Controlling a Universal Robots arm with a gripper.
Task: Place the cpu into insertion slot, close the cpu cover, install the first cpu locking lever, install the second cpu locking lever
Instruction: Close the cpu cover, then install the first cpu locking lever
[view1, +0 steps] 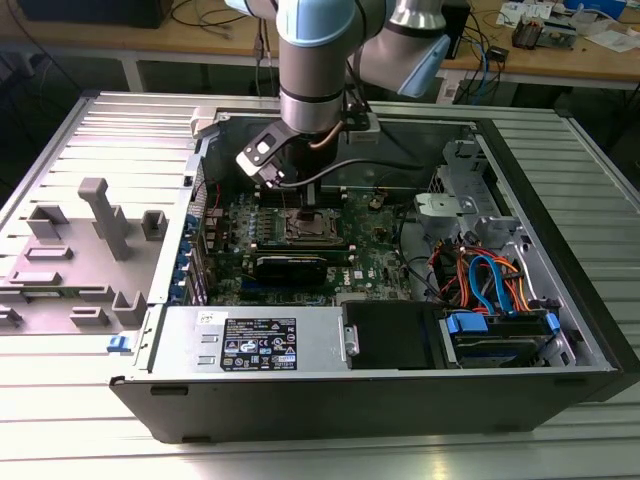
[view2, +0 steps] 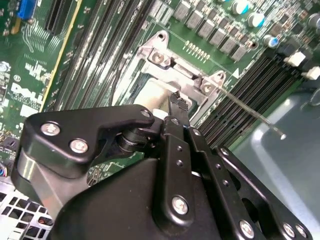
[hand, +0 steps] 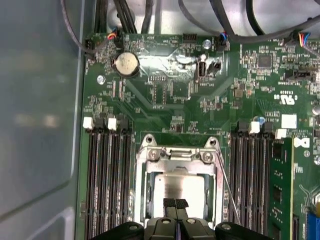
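Jaws clenched over the seated chip.
Between the memory slots (hand: 107, 185) at mid-motherboard (hand: 165, 95), the cpu (hand: 180, 187) lies framed by the cpu cover (hand: 148, 195). The gripper (hand: 176, 204), fingertips pressed together, hangs directly over the chip; contact unclear. A thin locking lever (view2: 250, 111) angles free beside.

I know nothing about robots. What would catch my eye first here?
A pale blue and silver robot arm plunges into an open computer case lying on a ribbed metal table. In the first wrist view its black gripper, fingertips together, sits over the shiny cpu, framed by the cpu cover on the green motherboard.
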